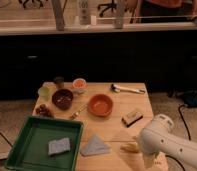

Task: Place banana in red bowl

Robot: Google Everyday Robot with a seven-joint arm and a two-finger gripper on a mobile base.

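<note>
The banana (129,147), small and pale yellow, lies on the wooden table (117,100) near its front right edge. The red bowl (100,105), round and orange-red, sits at the table's middle and looks empty. My white arm (164,142) reaches in from the lower right and covers the table's front right corner. The gripper (149,160) is at the arm's low end, just right of the banana and partly hidden by the arm.
A maroon-brown bowl (62,98), an orange-filled cup (79,84), a pale green cup (44,92) and grapes (43,111) stand at the left. A green tray (22,150) holds a grey sponge (58,146). A grey cloth (95,146), a brush (132,117) and a utensil (127,89) lie nearby.
</note>
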